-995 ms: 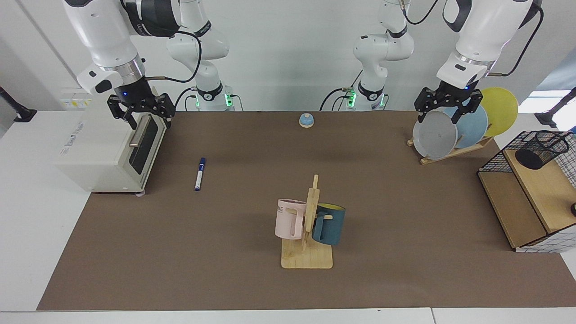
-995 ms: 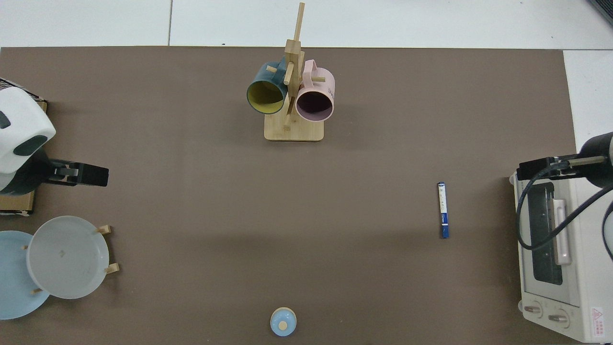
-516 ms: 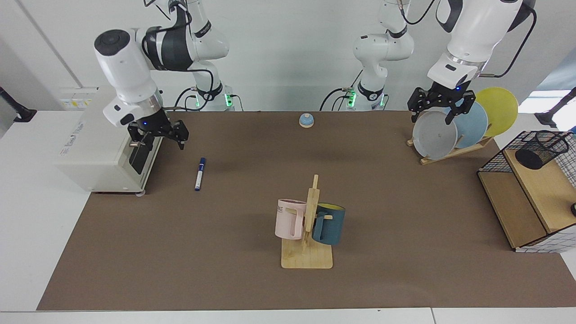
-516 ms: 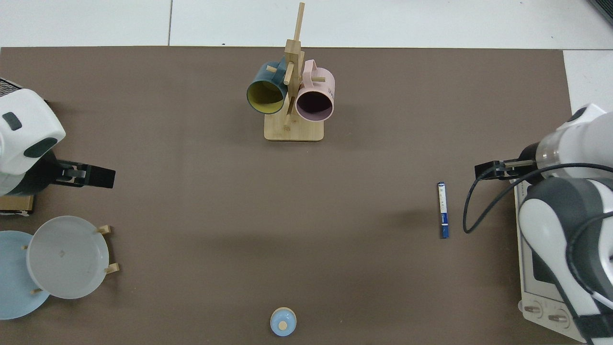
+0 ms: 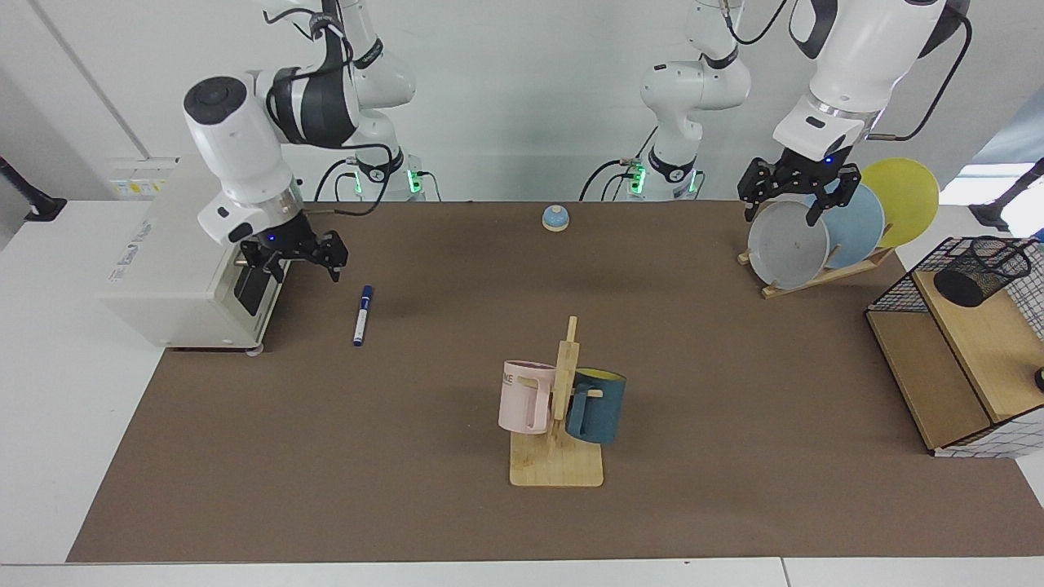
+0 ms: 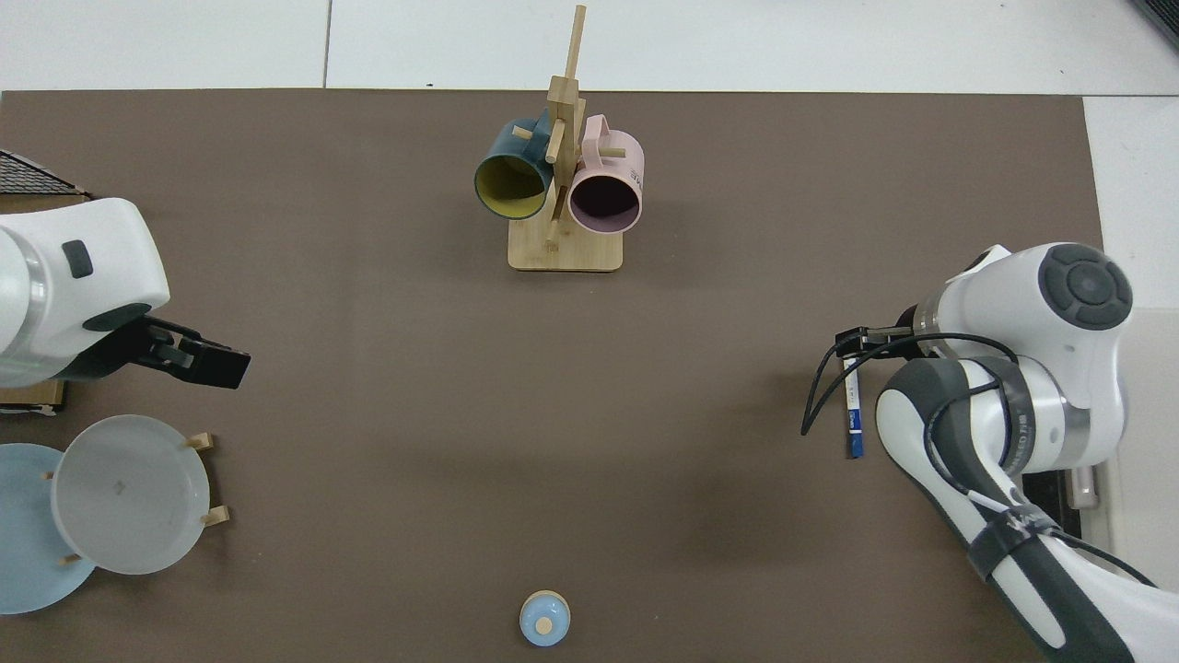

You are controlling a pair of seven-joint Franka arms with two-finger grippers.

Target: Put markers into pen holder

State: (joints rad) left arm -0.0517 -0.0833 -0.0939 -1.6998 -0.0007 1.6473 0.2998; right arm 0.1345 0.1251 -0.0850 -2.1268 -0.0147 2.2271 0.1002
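Observation:
The marker, white with a dark blue cap, lies flat on the brown mat just right of the toaster oven; in the top view the marker is partly covered by the arm. My right gripper hangs open up and to the left of its capped end, a little above the mat, and it shows as the right gripper over the marker's upper end from above. The black mesh pen holder stands on the wooden shelf at far right. My left gripper hovers open above the plates, far from both.
A white toaster oven sits close behind the right gripper. A wooden mug rack with a pink and a dark blue mug stands mid-table. A plate rack, a small blue bell and the wire-and-wood shelf occupy the far and right side.
My right arm has swung down from above the toaster oven and out toward the marker. The left arm has shifted slightly over the plates. The marker has not moved.

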